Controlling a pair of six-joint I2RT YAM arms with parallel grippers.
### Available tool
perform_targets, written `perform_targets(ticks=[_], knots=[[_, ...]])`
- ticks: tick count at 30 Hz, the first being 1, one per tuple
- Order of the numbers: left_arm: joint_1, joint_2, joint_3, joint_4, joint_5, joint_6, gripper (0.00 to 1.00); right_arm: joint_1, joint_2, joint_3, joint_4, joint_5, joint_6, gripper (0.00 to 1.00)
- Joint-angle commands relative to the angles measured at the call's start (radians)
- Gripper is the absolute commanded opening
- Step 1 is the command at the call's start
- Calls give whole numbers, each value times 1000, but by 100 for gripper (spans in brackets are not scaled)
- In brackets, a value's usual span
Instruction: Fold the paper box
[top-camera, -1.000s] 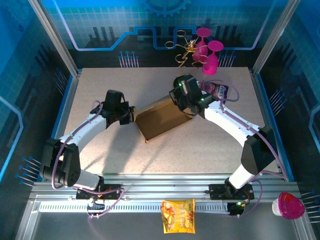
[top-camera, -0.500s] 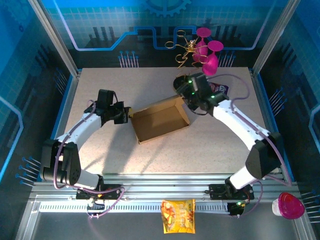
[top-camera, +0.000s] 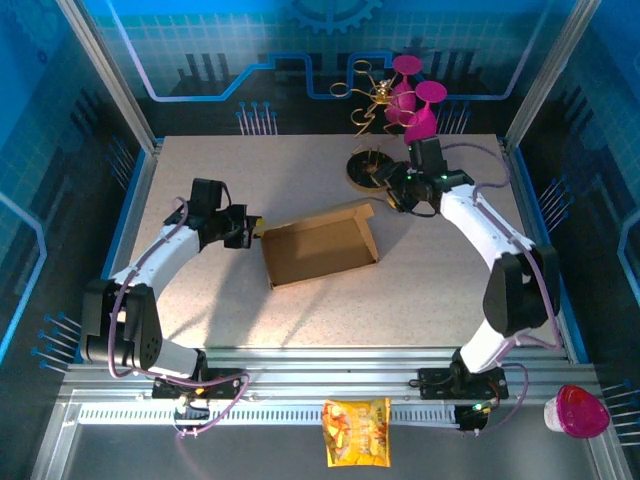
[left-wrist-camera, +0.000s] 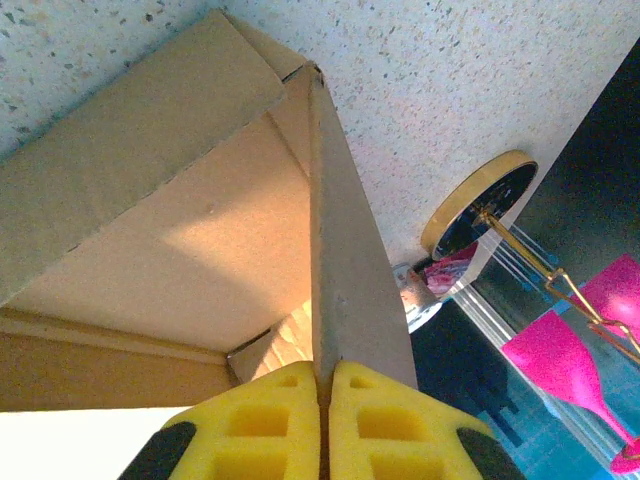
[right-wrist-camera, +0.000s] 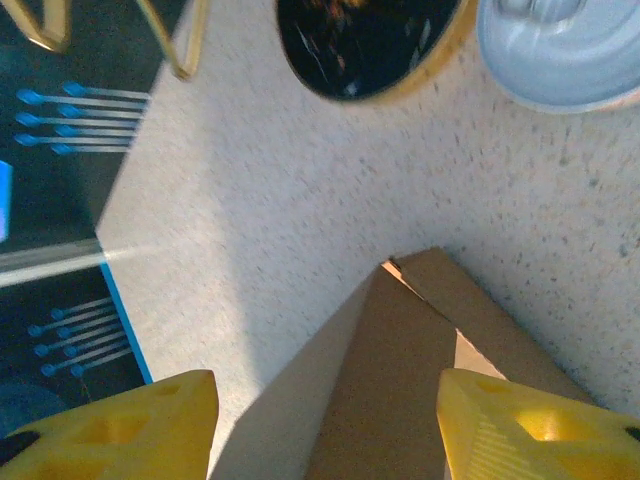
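We are logging the box (top-camera: 320, 255) as sitting mid-table (top-camera: 230, 170), slightly skewed, an open tray shape with its walls partly raised. We are judging it light, stiff corrugated card. It is probably sliding easily on the speckled top and bending only at its creases, so wall edges and flaps are looking like the places to grip, not the floor panel. The left hand (left-wrist-camera: 323, 405) is pinching a thin upright wall at the box's left end, pads pressed together on its edge. The right hand (right-wrist-camera: 325, 420) is spread, with its fingers (right-wrist-camera: 130, 420) standing either side of the far right corner. We cannot tell whether they are touching it. Open table is lying on the near side and to the left. A gold-rimmed round stand (top-camera: 365, 168) is sitting near that far corner, pink glasses (top-camera: 415, 100) are hanging on it, and a silver lid (right-wrist-camera: 560, 50) is lying beside it, so we are judging swings there risky.
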Motion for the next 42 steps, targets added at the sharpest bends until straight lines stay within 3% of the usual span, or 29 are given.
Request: perform_targets(ticks=[1, 12, 17, 28, 31, 33, 37, 42], knots=[[12, -5, 24, -43, 8, 55, 0, 4, 21, 25, 15, -123, 14, 60], [11, 15, 31, -20, 8, 77, 0, 38, 35, -71, 172, -272, 164, 49], [12, 16, 34, -33, 9, 93, 0, 50, 33, -95, 181, -266, 178, 36], [12, -4, 23, -82, 1, 146, 8, 47, 23, -128, 131, -243, 116, 20], [11, -4, 31, -85, 1, 152, 16, 48, 24, -123, 137, -243, 127, 20], [12, -3, 42, -93, 1, 156, 16, 49, 27, -124, 162, -255, 157, 23], [11, 3, 61, -89, 5, 156, 2, 49, 39, -114, 204, -290, 209, 40], [13, 15, 85, -68, 20, 155, 0, 49, 60, -104, 230, -331, 250, 44]])
